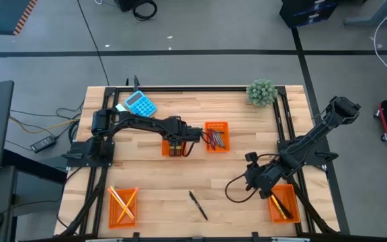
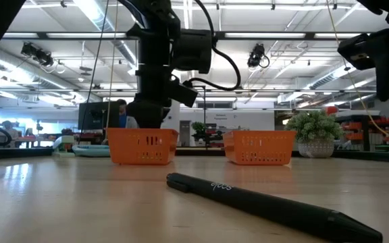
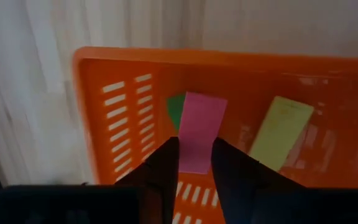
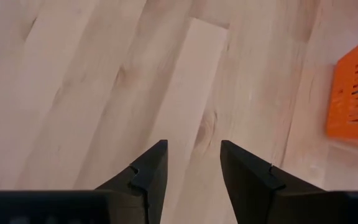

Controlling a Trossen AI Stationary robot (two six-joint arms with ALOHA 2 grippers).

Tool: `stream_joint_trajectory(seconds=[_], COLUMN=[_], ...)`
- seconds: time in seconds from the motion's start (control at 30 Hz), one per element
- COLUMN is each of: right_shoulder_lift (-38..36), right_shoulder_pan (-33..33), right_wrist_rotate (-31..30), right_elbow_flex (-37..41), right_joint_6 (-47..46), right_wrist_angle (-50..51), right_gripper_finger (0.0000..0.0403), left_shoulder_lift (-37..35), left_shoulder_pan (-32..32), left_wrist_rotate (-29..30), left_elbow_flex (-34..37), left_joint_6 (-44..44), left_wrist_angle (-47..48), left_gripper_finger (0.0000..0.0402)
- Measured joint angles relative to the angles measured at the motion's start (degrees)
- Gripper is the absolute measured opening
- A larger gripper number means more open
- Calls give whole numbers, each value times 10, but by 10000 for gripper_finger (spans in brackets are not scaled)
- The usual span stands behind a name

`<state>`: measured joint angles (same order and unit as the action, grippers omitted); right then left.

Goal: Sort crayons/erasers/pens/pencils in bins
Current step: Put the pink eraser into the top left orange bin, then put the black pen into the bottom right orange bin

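Pink eraser (image 3: 197,134) between the left tool's (image 3: 194,163) fingers, over an orange bin (image 3: 104,130).
High view: left tool (image 1: 175,144) sits over the bin (image 1: 174,146) mid-surface; beside it a second bin (image 1: 217,136) of crayons (image 1: 216,139); black pen (image 1: 197,205) lies loose near the front edge; right tool (image 1: 250,176) hangs over bare surface (image 1: 180,178). Low view: pen (image 2: 262,199) lies in front of two bins. Left wrist view: fingers flank the pink eraser, grip or gap unclear; green eraser (image 3: 175,111) and yellow eraser (image 3: 281,132) lie inside. Right wrist view: right tool (image 4: 193,168) fingers apart, nothing between them.
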<state>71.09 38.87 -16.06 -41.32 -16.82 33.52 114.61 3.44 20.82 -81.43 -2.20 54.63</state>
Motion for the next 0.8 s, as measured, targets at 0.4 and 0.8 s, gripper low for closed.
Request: stream_joint_trajectory(seconds=[0.4,0.8], right_shoulder_lift=[0,0], right_shoulder_pan=[0,-6], right_wrist_rotate=[-53,-54], right_elbow_flex=[0,-22], right_joint_6=[-6,94], right_wrist_angle=[-2,-20], right_gripper_finger=[154,154], left_shoulder_lift=[0,0], left_shoulder_pan=[0,3], left_wrist_rotate=[-3,-3], left_elbow_flex=[0,0], left_joint_6=[-19,-16], left_wrist_angle=[-8,-8], left_gripper_finger=[155,201])
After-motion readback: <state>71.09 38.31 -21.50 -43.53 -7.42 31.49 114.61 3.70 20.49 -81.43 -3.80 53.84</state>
